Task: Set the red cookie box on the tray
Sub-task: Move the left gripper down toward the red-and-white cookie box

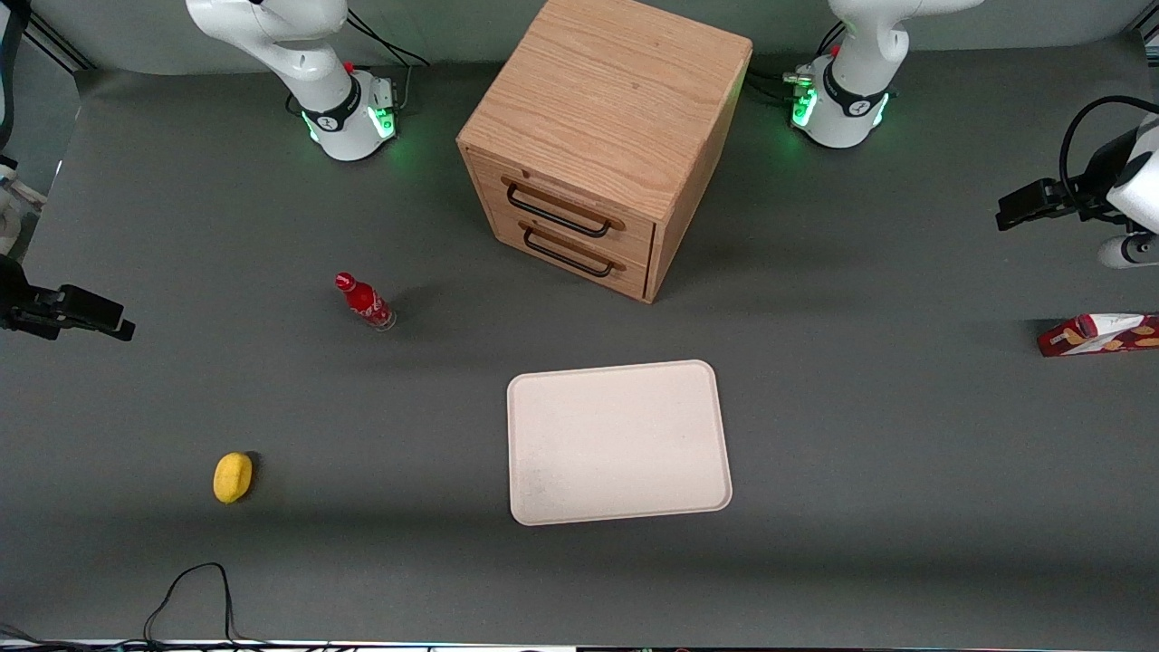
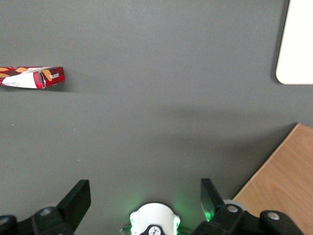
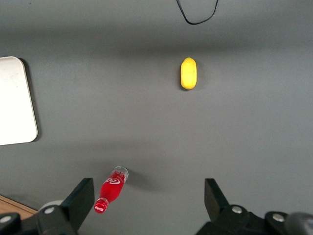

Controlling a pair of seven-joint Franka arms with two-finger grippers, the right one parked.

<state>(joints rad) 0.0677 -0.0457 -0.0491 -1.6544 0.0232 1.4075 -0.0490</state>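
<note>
Lying flat on the table toward the working arm's end, at about three o'clock from the tray [image 1: 619, 442] and well apart: red cookie box [image 1: 1098, 334], slim, dark red, showing white patches and tan cookies. Hovering above bare table near it with fingers spread wide, gripping nothing: gripper [image 2: 145, 196].

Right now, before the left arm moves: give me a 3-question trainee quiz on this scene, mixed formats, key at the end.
1. True or false: the red cookie box already lies on the tray.
2. Multiple choice: the gripper is A) shut on the box, B) open above bare table, apart from the box, C) resting on the tray.
3. Short answer: which object stands between the tray and the robot bases, drawer fronts facing the front camera?

Key
1. False. The box lies on the table toward the working arm's end; nothing lies on the tray.
2. B.
3. The wooden drawer cabinet, two drawers with dark handles.
</note>
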